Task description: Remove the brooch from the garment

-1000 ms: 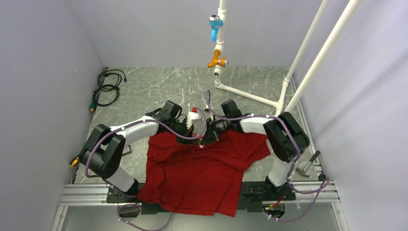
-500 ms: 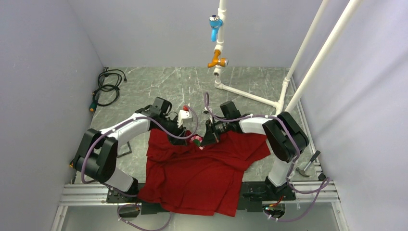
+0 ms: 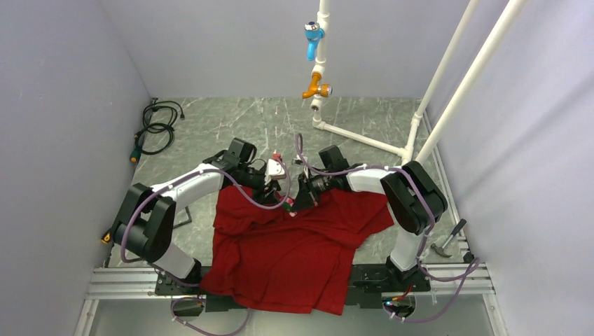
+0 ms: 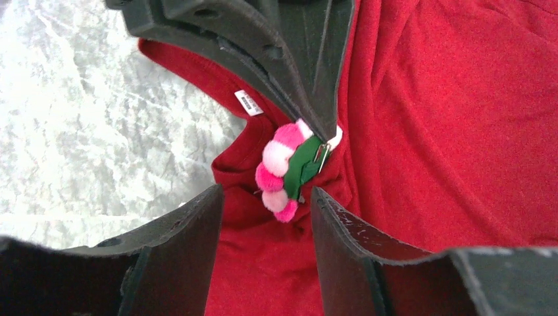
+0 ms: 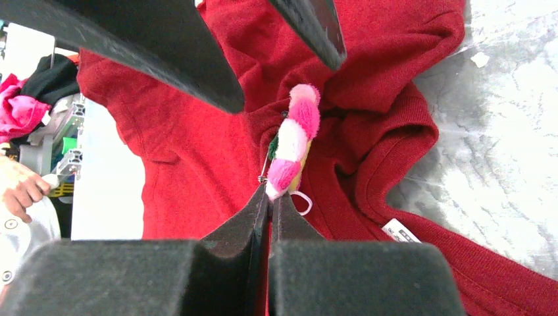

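Brooch (image 4: 276, 158) still pinned by shirt (image 4: 447, 131) collar: R gripper (image 5: 270, 197) pinched on its end, L gripper (image 4: 265, 196) part open astride it; unpinning left.

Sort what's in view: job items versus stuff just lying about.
Job:
pom-pom brooch
red T-shirt
right gripper, shut on the brooch
left gripper, open

Lying about:
coiled black cable
hammer
white pipe frame
blue valve
orange valve
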`<action>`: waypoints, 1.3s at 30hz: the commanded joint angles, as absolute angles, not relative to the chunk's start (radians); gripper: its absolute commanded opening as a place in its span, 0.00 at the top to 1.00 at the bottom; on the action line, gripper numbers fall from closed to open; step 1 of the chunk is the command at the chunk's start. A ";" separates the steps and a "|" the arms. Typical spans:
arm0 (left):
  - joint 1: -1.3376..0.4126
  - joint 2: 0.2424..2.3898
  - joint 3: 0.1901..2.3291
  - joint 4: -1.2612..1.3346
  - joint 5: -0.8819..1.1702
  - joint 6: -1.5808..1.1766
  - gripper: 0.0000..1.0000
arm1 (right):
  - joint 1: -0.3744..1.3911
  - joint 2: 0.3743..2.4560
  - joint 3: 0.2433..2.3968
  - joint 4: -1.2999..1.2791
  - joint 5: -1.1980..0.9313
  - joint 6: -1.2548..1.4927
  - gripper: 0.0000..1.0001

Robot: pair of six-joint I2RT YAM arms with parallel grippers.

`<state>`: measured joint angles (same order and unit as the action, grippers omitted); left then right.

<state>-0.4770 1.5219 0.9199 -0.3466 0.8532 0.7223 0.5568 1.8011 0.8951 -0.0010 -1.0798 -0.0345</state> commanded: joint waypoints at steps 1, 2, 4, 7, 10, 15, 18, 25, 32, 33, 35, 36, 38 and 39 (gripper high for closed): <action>-0.515 1.554 0.976 -0.337 0.891 0.773 0.44 | 0.563 1.805 0.941 0.003 -1.115 -0.073 1.00; -0.524 1.560 0.980 -0.343 0.887 0.780 0.44 | 0.563 1.805 0.944 0.003 -1.116 -0.076 1.00; -0.539 1.572 0.987 -0.356 0.885 0.794 0.45 | 0.563 1.804 0.947 0.003 -1.118 -0.080 1.00; -0.562 1.594 1.010 -0.398 0.871 0.824 0.49 | 0.562 1.804 0.952 -0.026 -1.121 -0.090 1.00; -0.576 1.604 1.017 -0.403 0.856 0.830 0.53 | 0.563 1.804 0.959 -0.036 -1.123 -0.099 1.00; -0.583 1.618 1.043 -0.465 0.855 0.868 0.53 | 0.564 1.801 0.963 -0.038 -1.126 -0.101 1.00; -0.582 1.620 1.053 -0.498 0.846 0.893 0.52 | 0.564 1.798 0.962 -0.035 -1.126 -0.105 1.00; -0.584 1.631 1.072 -0.544 0.826 0.950 0.55 | 0.564 1.797 0.963 -0.034 -1.131 -0.109 1.00; -0.587 1.650 1.095 -0.565 0.820 0.953 0.52 | 0.564 1.786 0.951 -0.013 -1.134 -0.099 1.00; -0.589 1.650 1.095 -0.567 0.818 0.955 0.52 | 0.564 1.785 0.950 -0.010 -1.134 -0.097 1.00; -0.594 1.652 1.095 -0.564 0.811 0.953 0.52 | 0.565 1.784 0.949 -0.006 -1.138 -0.095 1.00; -0.596 1.654 1.094 -0.563 0.808 0.951 0.52 | 0.566 1.785 0.949 -0.006 -1.138 -0.096 1.00; -0.598 1.659 1.100 -0.564 0.803 0.950 0.55 | 0.566 1.786 0.952 -0.011 -1.139 -0.105 1.00; -0.598 1.660 1.102 -0.565 0.804 0.950 0.58 | 0.567 1.786 0.955 -0.016 -1.140 -0.109 1.00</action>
